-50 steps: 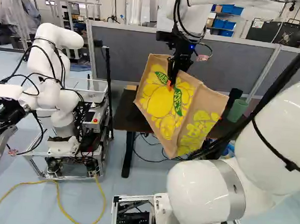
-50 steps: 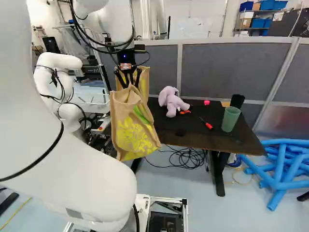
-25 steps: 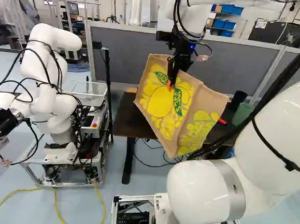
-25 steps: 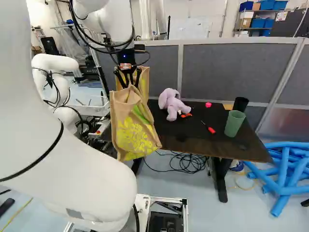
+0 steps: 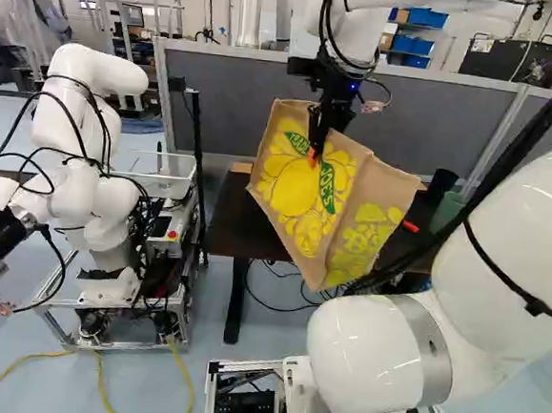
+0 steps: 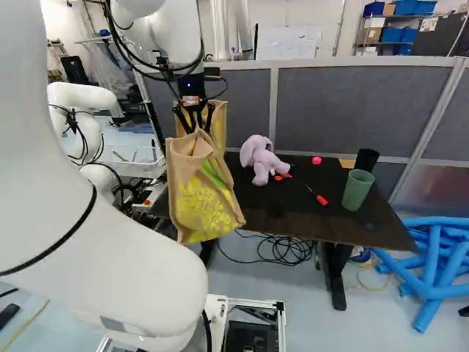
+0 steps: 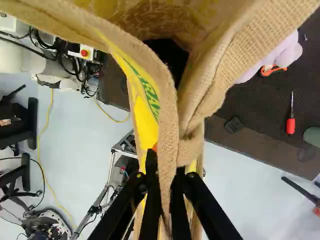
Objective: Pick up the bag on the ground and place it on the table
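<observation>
Where the bag (image 5: 297, 184) hangs: beneath my claw (image 7: 165, 165), clear of the ground (image 6: 315, 323)
Claw: clenched on the bag from two sides, so I carry its weight
Table (image 6: 300, 220): ahead of and below the claw, so I judge lowering needs more reach first

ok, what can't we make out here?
Bottom inside the bag: wrist view, folded cloth hides it.
Foot of the black cylinder: right base view, behind the green cup.
Writing on the whiteboard: right base view, too small.
Tip of another robot: left base view, cut by edge.
</observation>
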### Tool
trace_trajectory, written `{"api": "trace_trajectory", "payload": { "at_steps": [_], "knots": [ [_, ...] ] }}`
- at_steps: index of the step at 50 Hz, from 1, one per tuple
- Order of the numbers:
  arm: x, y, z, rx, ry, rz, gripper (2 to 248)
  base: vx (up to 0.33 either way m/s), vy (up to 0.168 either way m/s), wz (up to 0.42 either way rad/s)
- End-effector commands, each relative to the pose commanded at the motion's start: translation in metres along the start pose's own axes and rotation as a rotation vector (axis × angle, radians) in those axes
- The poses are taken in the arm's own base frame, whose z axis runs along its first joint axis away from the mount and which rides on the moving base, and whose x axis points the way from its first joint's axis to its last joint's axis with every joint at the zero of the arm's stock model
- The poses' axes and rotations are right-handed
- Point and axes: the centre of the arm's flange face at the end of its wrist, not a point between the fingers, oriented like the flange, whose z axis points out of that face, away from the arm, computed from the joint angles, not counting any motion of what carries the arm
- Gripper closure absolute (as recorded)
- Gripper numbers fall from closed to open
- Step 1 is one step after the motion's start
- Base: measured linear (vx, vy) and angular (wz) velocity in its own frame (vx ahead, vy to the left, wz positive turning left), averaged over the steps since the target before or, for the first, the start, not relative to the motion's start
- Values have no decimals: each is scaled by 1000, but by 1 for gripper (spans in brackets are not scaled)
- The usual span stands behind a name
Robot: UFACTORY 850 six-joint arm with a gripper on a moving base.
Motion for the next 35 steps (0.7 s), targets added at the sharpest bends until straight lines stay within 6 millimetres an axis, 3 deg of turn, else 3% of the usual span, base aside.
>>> {"api": "trace_trajectory", "payload": {
  "at_steps": [35],
  "knots": [
    [36,5,3,0,2,-9,229,0,0,0]
  ]
}}
